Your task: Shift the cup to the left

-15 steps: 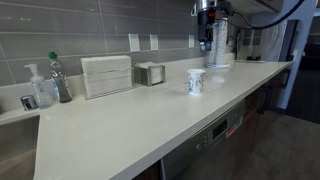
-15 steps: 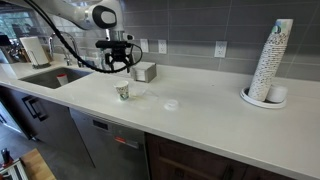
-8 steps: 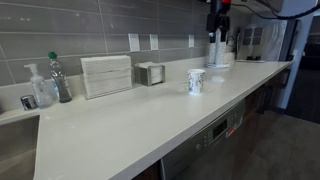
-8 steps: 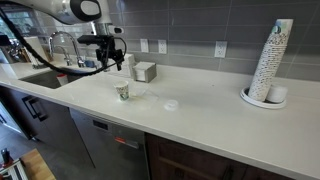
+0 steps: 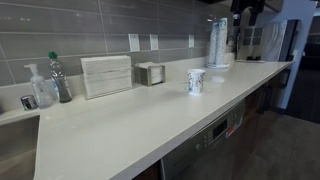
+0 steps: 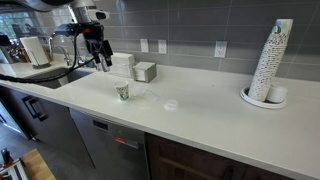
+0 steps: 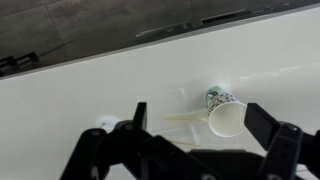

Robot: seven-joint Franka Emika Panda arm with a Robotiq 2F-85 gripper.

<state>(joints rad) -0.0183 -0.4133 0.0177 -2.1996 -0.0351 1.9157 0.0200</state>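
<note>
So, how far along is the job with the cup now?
Done: unclear; the cup stands upright on the counter, free. In hand: nothing; the gripper hangs open and empty, raised away from it. Left: grasping and shifting it left, unless that already happened.

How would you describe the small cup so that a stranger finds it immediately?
Look at the long white counter under the grey tiled wall. Near the small metal box one short white printed cup stands alone, unlike the tall stack of nested cups.

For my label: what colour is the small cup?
Cup: white, dark print; best in wrist view.
</note>
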